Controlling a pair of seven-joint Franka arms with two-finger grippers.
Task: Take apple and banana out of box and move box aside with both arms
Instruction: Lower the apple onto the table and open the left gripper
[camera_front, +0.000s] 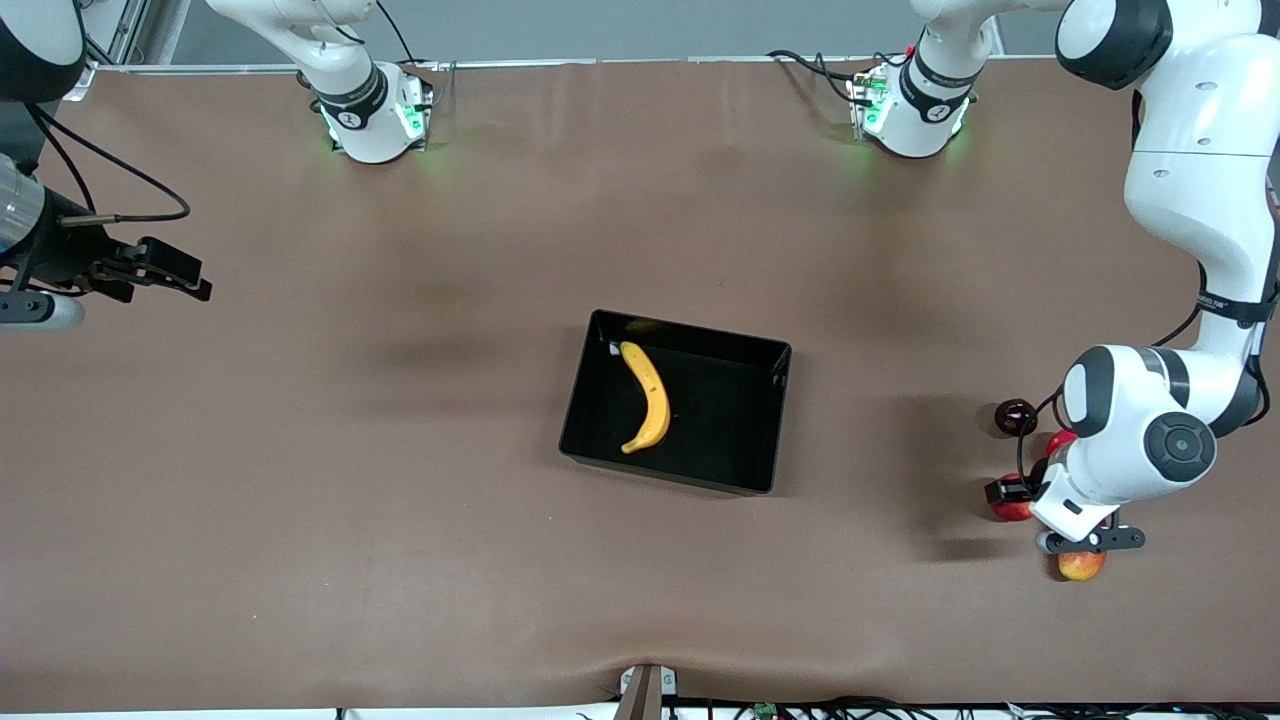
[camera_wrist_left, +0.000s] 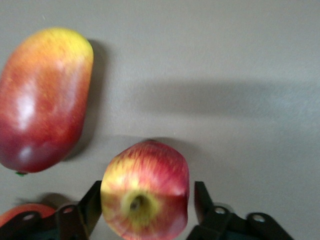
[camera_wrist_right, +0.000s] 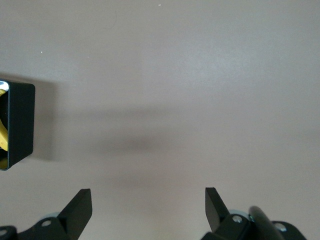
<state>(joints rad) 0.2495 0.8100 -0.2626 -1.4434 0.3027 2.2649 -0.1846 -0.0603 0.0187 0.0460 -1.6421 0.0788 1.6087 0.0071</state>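
Hanging over the bare brown table (camera_front: 400, 520) toward the right arm's end, well apart from the box (camera_front: 668, 470), the right gripper (camera_front: 198, 286) has its jaws spread wide with nothing between them. The right wrist view shows only tabletop under it and one corner of the box off at the edge. The box, a shallow glossy black tray, sits near the middle of the table. The banana (camera_front: 648, 395) lies flat inside it, along the wall toward the right arm's end, with the remaining floor bare. Toward the left arm's end, well apart from the box, the left gripper (camera_wrist_left: 147, 192) is down low astride the apple (camera_wrist_left: 145, 175), a finger at each flank. One finger shows a sliver of gap, so the jaws stand open around the fruit and are not clamped on it. The mango (camera_wrist_left: 42, 100) lies just beside the apple, and the dark plum (camera_front: 1015, 416) sits near the same cluster.
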